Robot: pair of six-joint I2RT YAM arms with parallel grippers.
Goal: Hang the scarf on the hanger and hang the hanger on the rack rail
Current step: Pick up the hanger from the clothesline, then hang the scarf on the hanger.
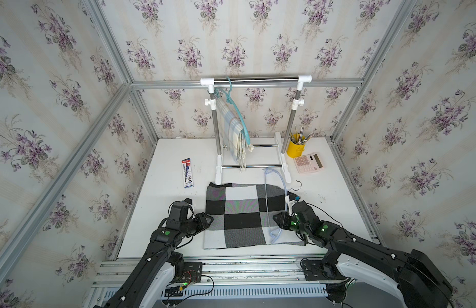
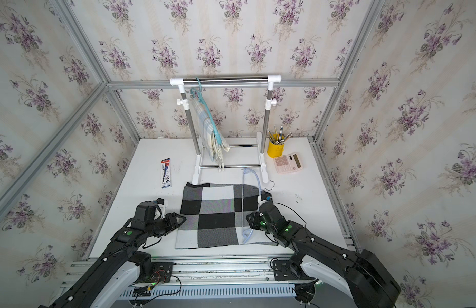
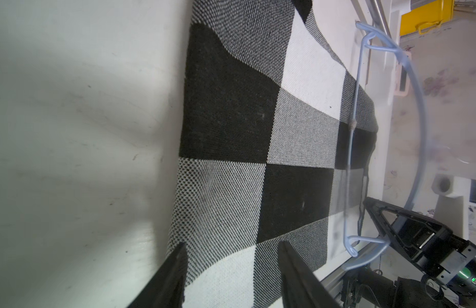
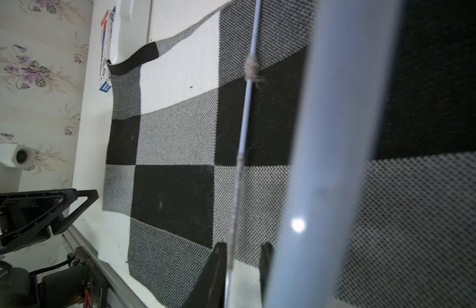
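In the right wrist view the right gripper (image 4: 243,249) sits at the bottom of the frame with its jaws a little apart. The thin bar of the clear hanger (image 4: 245,112) runs between them, close to one finger with a gap to the other, so nothing is clamped. The hanger's curved shoulder crosses that frame as a broad, blurred pale band just beside the gripper. In both top views this gripper (image 1: 277,217) is low and right of centre, over the right side of the checked scarf (image 1: 242,216).

The left gripper (image 3: 231,246) shows at the bottom of the left wrist view, jaws well apart and holding nothing, with the scarf's edge lying under the gap. In a top view it (image 2: 181,219) is low and left of centre, at the scarf's left edge.

The scarf lies flat on the white table (image 1: 165,213), in the lower middle of the frame. The hanger rests on its right part, bar across the cloth, its metal hook on the bare table to the right.

Behind, at centre, stands a rack (image 1: 255,79) with a teal hanger (image 1: 235,106) carrying a pale scarf (image 1: 233,130). To its right are a yellow cup (image 1: 295,149) of pens and a pink calculator (image 1: 309,162). A pen pack (image 1: 187,173) lies to its left.
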